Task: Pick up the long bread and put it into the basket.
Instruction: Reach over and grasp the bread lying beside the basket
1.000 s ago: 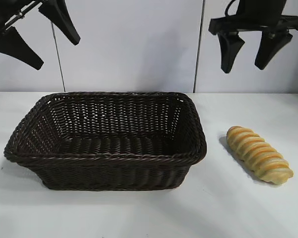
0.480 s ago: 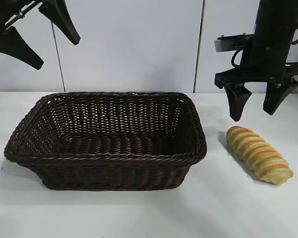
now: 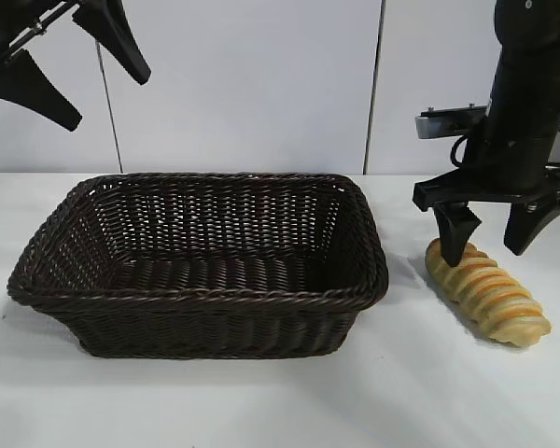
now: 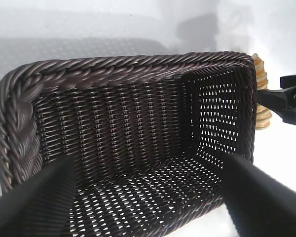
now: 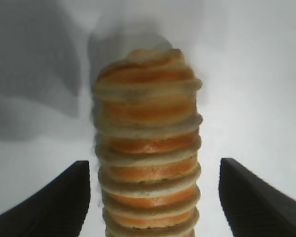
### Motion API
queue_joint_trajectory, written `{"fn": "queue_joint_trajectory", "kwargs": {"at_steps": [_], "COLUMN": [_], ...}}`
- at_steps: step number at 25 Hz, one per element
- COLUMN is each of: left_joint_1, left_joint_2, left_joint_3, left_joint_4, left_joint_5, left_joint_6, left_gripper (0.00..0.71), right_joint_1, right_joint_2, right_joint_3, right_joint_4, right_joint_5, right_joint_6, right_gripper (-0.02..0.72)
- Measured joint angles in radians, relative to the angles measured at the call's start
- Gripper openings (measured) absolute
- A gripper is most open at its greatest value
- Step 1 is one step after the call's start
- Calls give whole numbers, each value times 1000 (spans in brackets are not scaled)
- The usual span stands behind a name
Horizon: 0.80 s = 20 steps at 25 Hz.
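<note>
The long bread lies on the white table just to the right of the basket, apart from it, its length running from far-left to near-right. The right gripper hangs straight down over the far end of the loaf with its fingers spread wide; one fingertip sits in front of that end, and whether it touches the crust I cannot tell, but nothing is held. From the wrist, the ridged body lies centred between the two dark fingers, which straddle it across its width. The left gripper is parked high at the far left above the basket, its fingers apart too and empty. The loaf looks light and probably soft, so a hard squeeze could dent it; the spiral ridges should give the pads some bite and keep it from sliding. I'd take it across the narrow width nearer the middle than the tip, since a grip at one end would likely let the other end droop or swing on the way over the braided rim.
</note>
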<state>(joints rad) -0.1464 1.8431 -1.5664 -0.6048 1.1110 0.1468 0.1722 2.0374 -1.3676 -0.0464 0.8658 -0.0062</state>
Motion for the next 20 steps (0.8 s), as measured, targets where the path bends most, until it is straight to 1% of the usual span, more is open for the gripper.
{"fn": "queue_joint_trajectory", "kwargs": {"at_steps": [1,8,9,10,13,15,20], "left_joint_1": [0,0,0,0,0,0,0], "left_joint_2": [0,0,0,0,0,0,0], "left_joint_3": [0,0,0,0,0,0,0], "left_joint_4": [0,0,0,0,0,0,0], "left_joint_5": [0,-2,-3,-3,-4,-4,-4], "left_joint_6": [0,0,0,0,0,0,0], "left_gripper": [586,586,586,586,586,586,586], "right_joint_1": [0,0,0,0,0,0,0], "right_joint_2": [11,46,47,48,48,48,13], "right_joint_3": [0,0,0,0,0,0,-3], "right_joint_4": [7,2,-1,-4,-9,-10,10], "right_joint_5": [-2,-18,-20,-20,-16,-7,36], "right_joint_6": [-3,-6,-6,-6,-6,-9,-9], "right_gripper": [526,526,514,477,274,164,158]}}
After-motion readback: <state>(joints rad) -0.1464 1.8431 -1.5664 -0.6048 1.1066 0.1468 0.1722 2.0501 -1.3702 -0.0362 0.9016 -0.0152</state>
